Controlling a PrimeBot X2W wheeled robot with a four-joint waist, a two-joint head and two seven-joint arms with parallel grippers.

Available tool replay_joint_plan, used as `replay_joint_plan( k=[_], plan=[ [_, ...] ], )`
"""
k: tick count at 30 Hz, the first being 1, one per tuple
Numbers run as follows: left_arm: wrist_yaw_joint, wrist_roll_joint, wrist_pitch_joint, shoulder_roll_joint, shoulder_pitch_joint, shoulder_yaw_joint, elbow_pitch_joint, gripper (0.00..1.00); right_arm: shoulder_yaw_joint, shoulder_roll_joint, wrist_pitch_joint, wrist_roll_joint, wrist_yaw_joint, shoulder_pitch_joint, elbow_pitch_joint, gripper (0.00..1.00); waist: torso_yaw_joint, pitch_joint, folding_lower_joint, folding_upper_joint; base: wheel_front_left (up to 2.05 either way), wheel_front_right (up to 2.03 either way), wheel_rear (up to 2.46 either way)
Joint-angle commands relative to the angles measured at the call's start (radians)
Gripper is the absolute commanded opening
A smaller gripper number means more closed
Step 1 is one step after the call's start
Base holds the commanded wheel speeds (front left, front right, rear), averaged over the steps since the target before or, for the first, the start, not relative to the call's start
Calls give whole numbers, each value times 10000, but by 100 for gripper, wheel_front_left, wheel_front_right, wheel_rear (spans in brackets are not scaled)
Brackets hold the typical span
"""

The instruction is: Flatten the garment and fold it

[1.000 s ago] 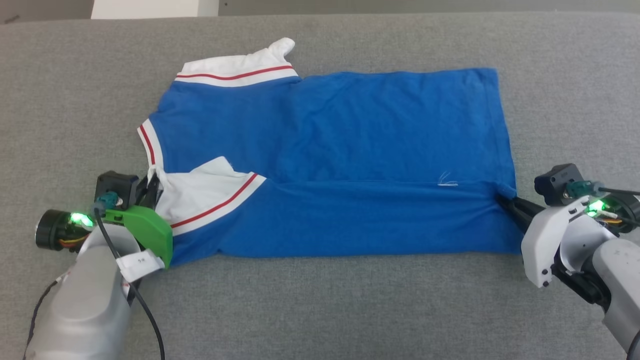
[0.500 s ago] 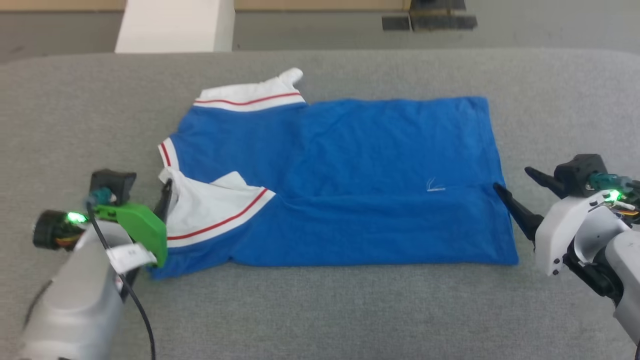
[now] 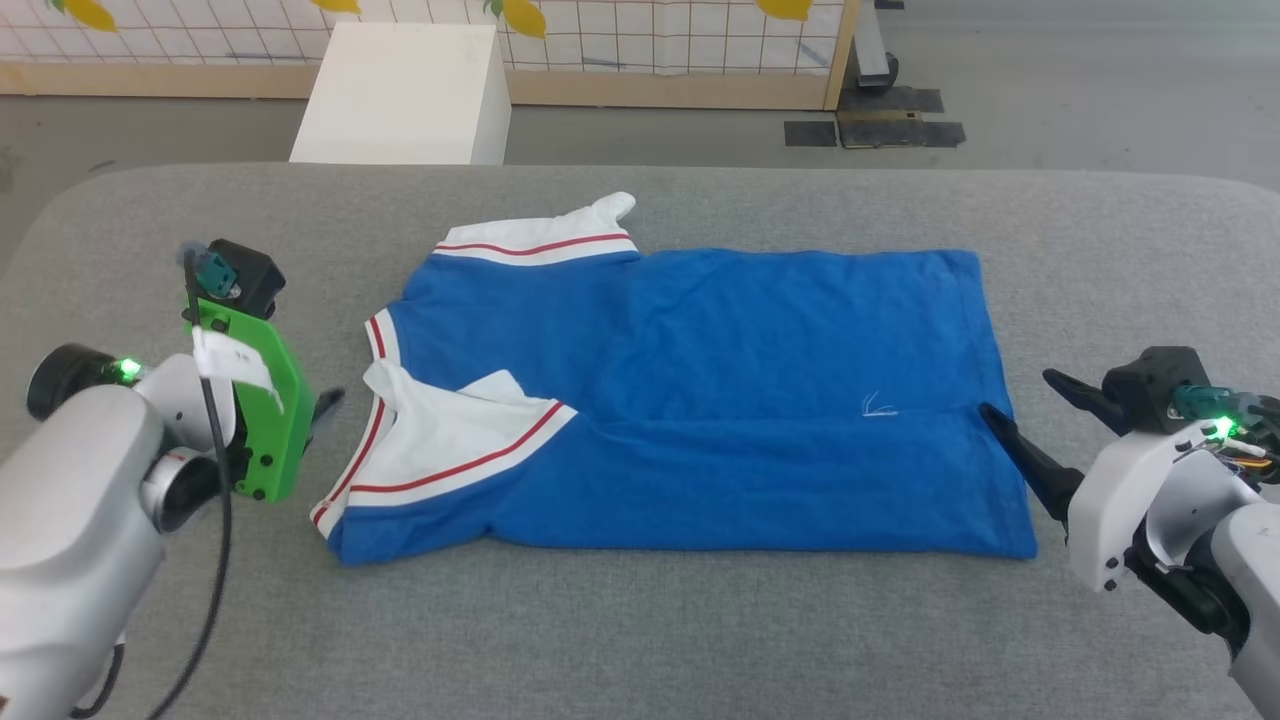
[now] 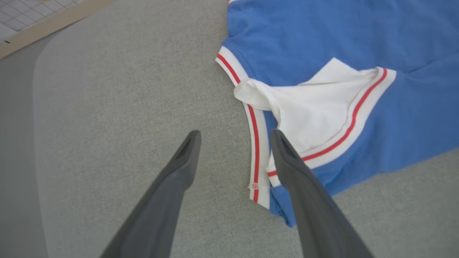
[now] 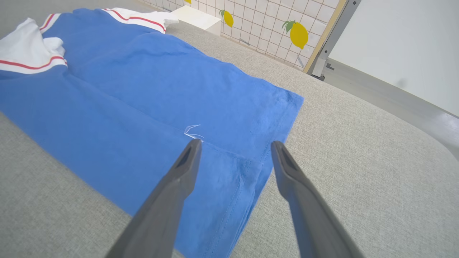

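Note:
The garment (image 3: 700, 340), a bright blue T-shirt with white, red-striped sleeves, lies spread on the grey table (image 3: 640, 620), collar to the left. Its near edge is folded over towards the middle, and a white sleeve (image 3: 450, 440) lies on top at the front left. My left gripper (image 3: 318, 408) hovers open just left of the collar, holding nothing; in the left wrist view it (image 4: 235, 134) points at the striped collar trim (image 4: 255, 143). My right gripper (image 3: 1018, 393) is open at the hem's right edge; its fingers (image 5: 235, 143) stand above the garment's corner (image 5: 229, 172) without pinching it.
Beyond the table's far edge stand a white box (image 3: 405, 95), a tiled wall panel with lemon pictures (image 3: 640, 30) and a metal post base (image 3: 880, 100) on the floor. Bare grey table surrounds the garment on all sides.
Both grippers have opened and let go of the garment. The left arm has risen off the collar, the right off the hem. The head camera has tilted up.

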Motion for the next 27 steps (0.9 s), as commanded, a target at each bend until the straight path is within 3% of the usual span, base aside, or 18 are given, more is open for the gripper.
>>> replay_joint_plan(
  k=[1,5,9,22,23,27],
  plan=[
    [-24,-481,789,239,-195,-228,-255,100,-4,61,66,-46,-17,132,-87,100,-51,13,1,0,0,0,0],
    [-24,-1361,2569,633,-333,-633,-750,100,134,107,256,-14,-17,97,-228,100,-224,143,1,0,0,0,0],
    [-23,-1637,3501,599,-320,-930,-609,100,298,146,401,47,-17,-71,-280,100,-447,351,1,0,0,0,0],
    [155,-1588,3639,-176,451,-1645,1300,100,775,361,349,212,-17,-774,-23,100,-1116,720,1,0,0,0,0],
    [134,-1606,3683,-218,486,-1709,1409,0,800,339,371,246,-17,-831,-5,100,-1118,684,1,0,0,0,0],
    [52,-1661,3464,-250,422,-1790,1452,0,831,116,486,347,-17,-1096,-43,100,-1030,488,1,0,0,0,0]
  ],
)
